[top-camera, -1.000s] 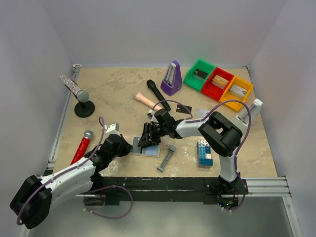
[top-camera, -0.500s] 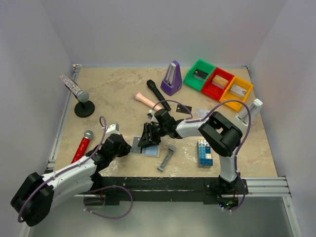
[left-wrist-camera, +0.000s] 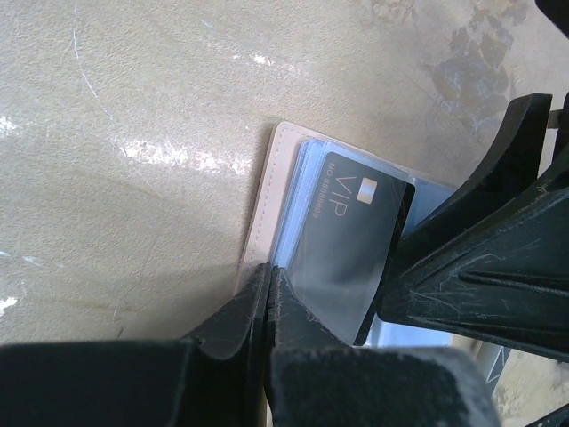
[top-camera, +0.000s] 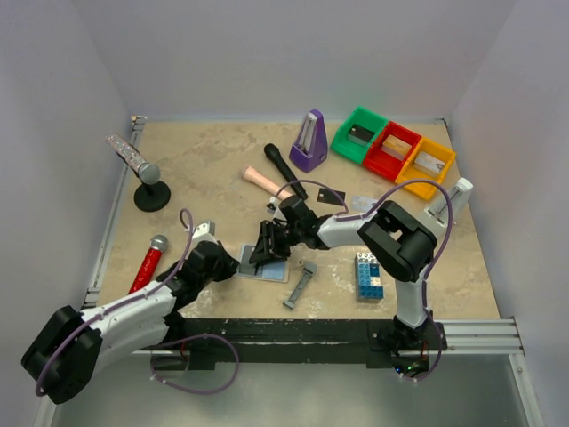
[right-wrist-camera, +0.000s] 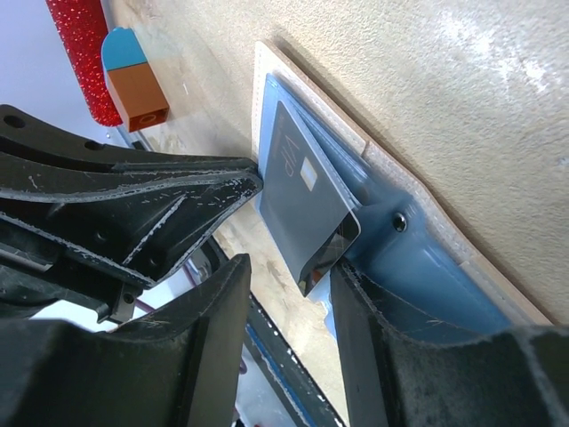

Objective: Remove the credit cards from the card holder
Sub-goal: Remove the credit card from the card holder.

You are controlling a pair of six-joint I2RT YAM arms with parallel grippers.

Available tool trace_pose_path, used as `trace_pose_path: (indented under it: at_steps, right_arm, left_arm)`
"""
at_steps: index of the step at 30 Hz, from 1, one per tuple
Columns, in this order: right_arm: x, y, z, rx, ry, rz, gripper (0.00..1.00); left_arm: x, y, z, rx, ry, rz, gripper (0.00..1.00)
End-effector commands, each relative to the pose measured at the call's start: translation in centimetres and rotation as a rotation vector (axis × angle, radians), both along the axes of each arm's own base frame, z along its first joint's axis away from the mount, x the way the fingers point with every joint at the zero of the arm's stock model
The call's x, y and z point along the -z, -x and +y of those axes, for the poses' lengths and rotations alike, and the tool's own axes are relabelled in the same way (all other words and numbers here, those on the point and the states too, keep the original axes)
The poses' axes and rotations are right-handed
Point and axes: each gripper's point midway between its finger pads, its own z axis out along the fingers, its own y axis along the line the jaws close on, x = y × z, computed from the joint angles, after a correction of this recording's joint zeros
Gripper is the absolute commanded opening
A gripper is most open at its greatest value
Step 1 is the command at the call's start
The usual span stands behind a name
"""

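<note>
Slightly advanced, the left gripper (left-wrist-camera: 269,276), clenched empty, pins the card holder (left-wrist-camera: 258,222) beneath its fingertips against sliding; the right gripper (right-wrist-camera: 292,267), released, straddles 1 black credit card (left-wrist-camera: 351,249) part-drawn between its fingers.

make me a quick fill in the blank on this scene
1. The black card in the card holder is printed with the letters ____.
2. The left gripper, at the holder's pale edge, has its jaws ____.
3. The fingers flanking the black card's end belong to the ____ arm.
4. The metronome at the back is coloured ____.
Missing words: VIP; shut; right; purple.
</note>
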Motion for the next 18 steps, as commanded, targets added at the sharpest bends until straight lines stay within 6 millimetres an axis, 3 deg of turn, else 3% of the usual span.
trace_pose_path:
  at_steps: [1,7,18]
  right_arm:
    - [-1.7,-0.8,0.9,0.021,-0.084,-0.051,0.42]
    - [-2.3,-1.1,0.8,0.048,-0.138,-0.072,0.37]
    - [-3.4,-1.6,0.7,0.081,-0.213,-0.112,0.43]
  left_arm:
    - [0.9,1.0,-0.2,0.023,0.016,0.036,0.0]
    - [0.9,1.2,0.4,-0.001,0.008,0.039,0.0]
    - [1.4,1.6,1.1,-0.019,-0.019,0.068,0.0]
